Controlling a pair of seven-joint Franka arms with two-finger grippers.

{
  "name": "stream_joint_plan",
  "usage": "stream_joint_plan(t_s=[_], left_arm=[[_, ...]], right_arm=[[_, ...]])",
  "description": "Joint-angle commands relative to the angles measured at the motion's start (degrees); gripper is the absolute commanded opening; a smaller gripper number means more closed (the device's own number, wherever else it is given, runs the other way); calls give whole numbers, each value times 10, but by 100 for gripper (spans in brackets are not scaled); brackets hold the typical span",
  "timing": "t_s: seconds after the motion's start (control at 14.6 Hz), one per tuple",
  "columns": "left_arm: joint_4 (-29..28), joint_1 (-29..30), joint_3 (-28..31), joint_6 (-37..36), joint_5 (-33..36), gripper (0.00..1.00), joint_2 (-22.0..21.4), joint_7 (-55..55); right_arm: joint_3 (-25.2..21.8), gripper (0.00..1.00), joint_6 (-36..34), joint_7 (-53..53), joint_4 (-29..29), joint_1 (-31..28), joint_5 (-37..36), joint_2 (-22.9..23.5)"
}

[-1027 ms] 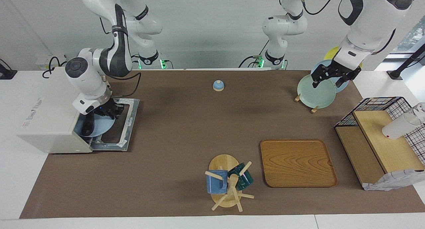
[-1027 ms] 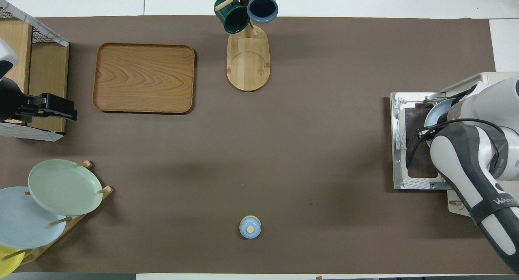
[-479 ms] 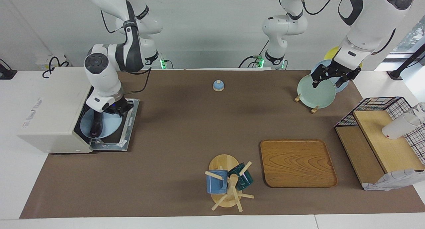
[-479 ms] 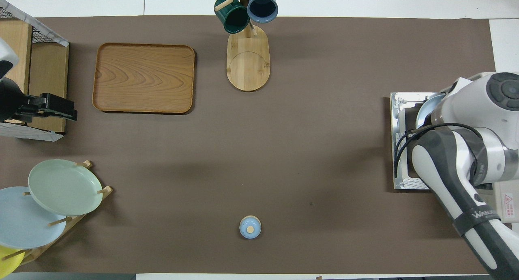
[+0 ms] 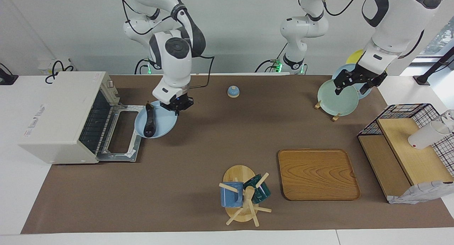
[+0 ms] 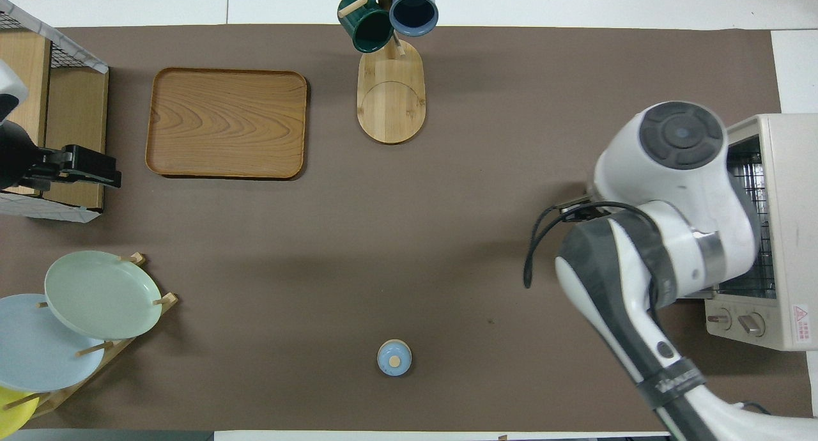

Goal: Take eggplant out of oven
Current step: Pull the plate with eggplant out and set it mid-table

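Note:
The eggplant [image 5: 149,122], slim and dark, lies on a light blue plate [image 5: 162,126]. My right gripper [image 5: 176,108] is shut on that plate's rim and holds it over the mat, just past the outer edge of the oven's door. The off-white oven [image 5: 56,113] stands at the right arm's end of the table with its door [image 5: 122,136] dropped open and its rack bare. In the overhead view the right arm hides plate and eggplant; only the oven [image 6: 789,224] shows. My left gripper [image 5: 356,82] waits open near the wire shelf, also seen as the left gripper [image 6: 86,167].
A small blue bell [image 5: 233,91] sits near the robots at mid-table. A mug tree [image 5: 244,195] and a wooden tray [image 5: 317,174] lie farther out. A plate rack [image 5: 337,97] and a wire shelf [image 5: 408,145] with a white cup [image 5: 425,135] stand at the left arm's end.
My right gripper closed on the plate and drew it with the eggplant out of the oven, past the open door toward mid-table. The left arm has not moved.

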Motion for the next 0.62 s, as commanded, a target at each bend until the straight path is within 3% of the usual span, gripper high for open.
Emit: stream_joint_plan(t_s=[0.0, 0.27, 0.41, 0.55], left_arm=[[-10, 15, -4, 24, 6, 100, 4, 21], [-47, 23, -4, 64, 6, 100, 9, 36], [-48, 23, -4, 75, 6, 100, 32, 46], [-49, 35, -4, 98, 6, 100, 50, 72]], right_arm=[[-3, 0, -45, 72, 102, 44, -1, 66], [-3, 0, -114, 223, 303, 131, 9, 221], [8, 0, -87, 263, 338, 152, 27, 256], [11, 0, -53, 277, 334, 161, 31, 255]])
